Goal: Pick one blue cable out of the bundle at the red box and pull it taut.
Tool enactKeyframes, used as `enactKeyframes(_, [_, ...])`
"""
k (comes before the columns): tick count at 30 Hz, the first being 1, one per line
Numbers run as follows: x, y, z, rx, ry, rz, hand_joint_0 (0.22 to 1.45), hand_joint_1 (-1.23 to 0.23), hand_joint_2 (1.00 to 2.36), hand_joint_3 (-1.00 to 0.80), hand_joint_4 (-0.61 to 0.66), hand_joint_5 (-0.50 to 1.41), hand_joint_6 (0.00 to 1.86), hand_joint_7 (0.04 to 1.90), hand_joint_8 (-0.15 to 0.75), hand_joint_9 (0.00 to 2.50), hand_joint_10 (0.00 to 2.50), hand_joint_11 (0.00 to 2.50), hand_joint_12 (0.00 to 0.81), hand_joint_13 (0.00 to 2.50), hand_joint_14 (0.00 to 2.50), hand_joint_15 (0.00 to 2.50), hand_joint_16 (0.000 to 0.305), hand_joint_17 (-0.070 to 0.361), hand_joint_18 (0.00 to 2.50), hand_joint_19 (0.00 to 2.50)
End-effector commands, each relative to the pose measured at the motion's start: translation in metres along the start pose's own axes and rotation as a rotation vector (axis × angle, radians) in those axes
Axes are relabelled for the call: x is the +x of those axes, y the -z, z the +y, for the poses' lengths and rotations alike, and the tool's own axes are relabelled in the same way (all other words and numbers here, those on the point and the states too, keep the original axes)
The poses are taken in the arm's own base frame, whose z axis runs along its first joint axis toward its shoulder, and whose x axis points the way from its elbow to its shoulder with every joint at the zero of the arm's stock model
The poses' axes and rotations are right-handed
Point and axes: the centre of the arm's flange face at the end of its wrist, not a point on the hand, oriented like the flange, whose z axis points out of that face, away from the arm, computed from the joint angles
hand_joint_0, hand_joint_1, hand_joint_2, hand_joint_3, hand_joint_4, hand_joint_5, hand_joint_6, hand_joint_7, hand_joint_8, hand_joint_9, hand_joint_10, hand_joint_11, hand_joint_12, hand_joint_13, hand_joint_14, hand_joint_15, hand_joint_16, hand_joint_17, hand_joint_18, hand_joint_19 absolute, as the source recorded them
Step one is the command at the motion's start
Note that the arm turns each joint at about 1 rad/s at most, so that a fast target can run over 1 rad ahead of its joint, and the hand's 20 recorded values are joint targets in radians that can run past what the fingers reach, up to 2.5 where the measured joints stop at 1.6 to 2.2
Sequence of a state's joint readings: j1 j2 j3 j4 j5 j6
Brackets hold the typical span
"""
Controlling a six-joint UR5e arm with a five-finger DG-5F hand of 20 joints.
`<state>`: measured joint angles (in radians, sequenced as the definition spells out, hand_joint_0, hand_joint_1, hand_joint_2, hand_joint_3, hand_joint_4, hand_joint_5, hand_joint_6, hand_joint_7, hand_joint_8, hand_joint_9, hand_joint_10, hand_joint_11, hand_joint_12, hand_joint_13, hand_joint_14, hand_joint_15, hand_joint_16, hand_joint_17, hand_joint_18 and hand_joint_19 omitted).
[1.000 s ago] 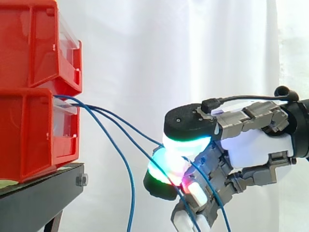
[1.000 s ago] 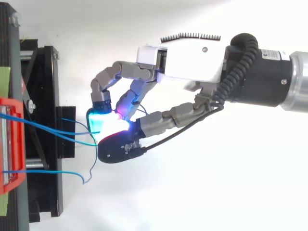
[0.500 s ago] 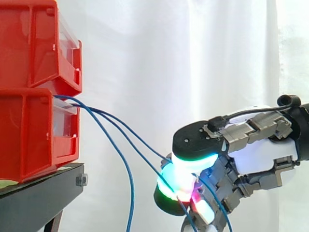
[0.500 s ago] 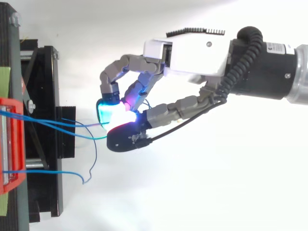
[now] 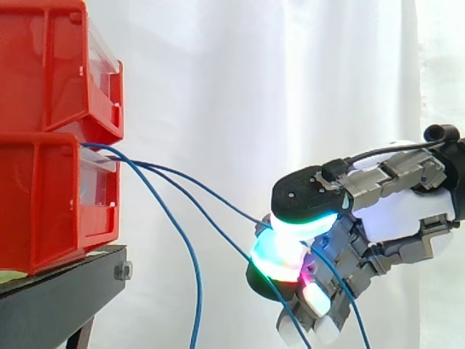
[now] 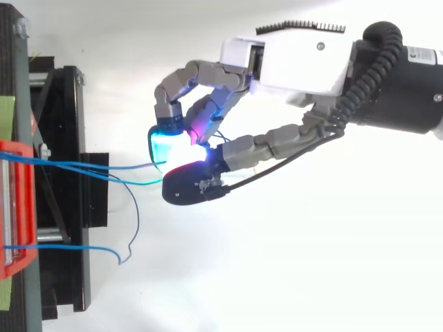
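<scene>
Listing what we see at the stand, item by item.

Item: hand (image 5: 396,214). It enters from the right in the side view, level with the lower bin and well apart from it. Its thumb (image 5: 309,198) and fingertips (image 5: 280,256) are curled together and pinch a blue cable (image 5: 218,196). The pads glow green, cyan and magenta at the pinch. In the top view the hand (image 6: 297,59) reaches leftward, and the thumb lies over the pinch point.

Item: blue cable, pinched. It leaves the front of the lower red bin (image 5: 43,203) and slopes down to the right into the pads. Its line is nearly straight, with only a slight bow.

Item: second blue cable (image 5: 211,223). It starts at the same bin and runs just beneath the first. It passes close against the lower pad and goes on down past the fingers. We cannot tell whether the pads catch it too. It is the nearest thing crowding the pinch.

Item: third blue cable (image 5: 190,262). It arcs out of the bin and hangs slack, well apart from the hand. In the top view it (image 6: 69,247) leaves the bin apart from the other two.

Item: upper red bin (image 5: 51,65), stacked on the lower one.

Item: black stand (image 5: 58,302), carrying both bins.

Item: white curtain (image 5: 254,87), behind everything.
</scene>
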<state>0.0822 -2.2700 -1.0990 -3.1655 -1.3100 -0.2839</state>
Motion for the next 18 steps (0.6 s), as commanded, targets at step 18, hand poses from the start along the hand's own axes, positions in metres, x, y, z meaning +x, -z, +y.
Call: enactKeyframes(18, [0.024,0.0,0.012,-0.054,-0.083,0.11,0.62,-0.82,1.01,0.0,0.1,-0.12,0.88,1.26,0.407,0.81,0.01,0.59,0.423,0.64,0.01,0.33,0.062,0.14,0.66,0.4])
